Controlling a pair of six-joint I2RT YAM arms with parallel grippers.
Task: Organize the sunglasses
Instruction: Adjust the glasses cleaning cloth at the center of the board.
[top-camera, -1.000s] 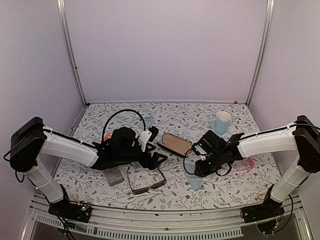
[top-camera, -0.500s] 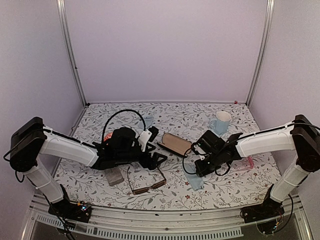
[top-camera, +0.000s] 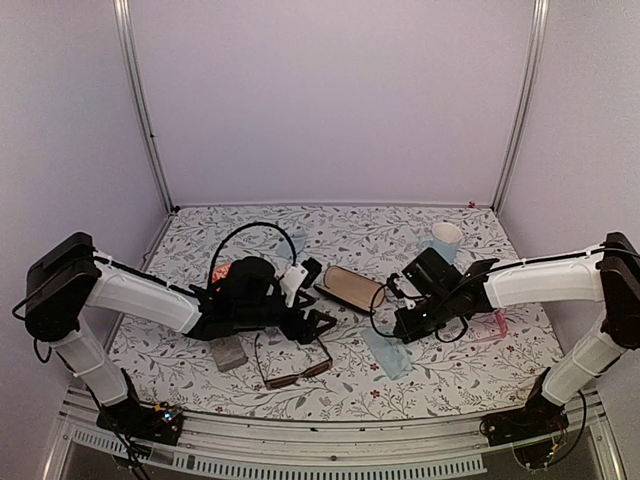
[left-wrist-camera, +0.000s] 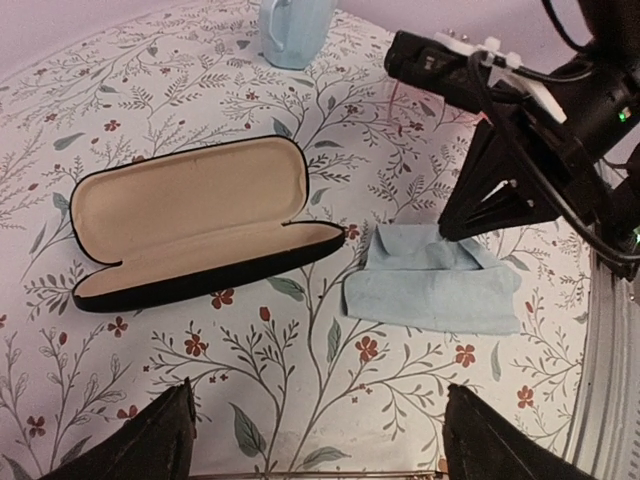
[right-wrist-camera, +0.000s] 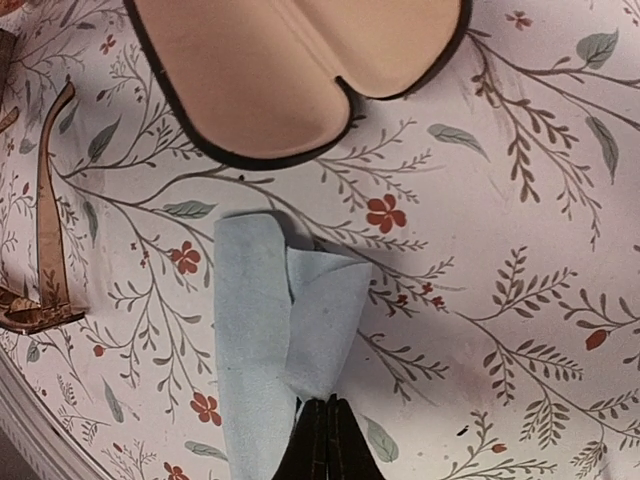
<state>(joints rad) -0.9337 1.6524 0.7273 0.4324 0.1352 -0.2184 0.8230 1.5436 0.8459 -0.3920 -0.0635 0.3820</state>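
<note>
The sunglasses are two pairs. From the top camera, the thin brown pair lies unfolded on the table on the near side of the open black case. The pink-red pair lies well to the right of the case, partly hidden behind the right arm. The left gripper hangs just left of the case with its jaws spread wide. The right gripper is low on the case's near-right side, at the pale blue cloth. A grey case sits far to the case's near left.

The left wrist camera looks across the case, whose tan lining is bare. The left gripper is wide open and holds nothing. To the right of the case, the right gripper pinches the rumpled cloth.

From the right wrist camera, the right gripper is fully closed on a folded edge of the cloth, just below the case. One brown temple lies to the left.

The pinch catches only a thin fold, so the cloth may slip out when lifted. If dragged, it could snag the case rim. A swing of the right forearm could knock the pink-red pair. The slim brown temples may also twist or skid when the left jaws close on them.
</note>
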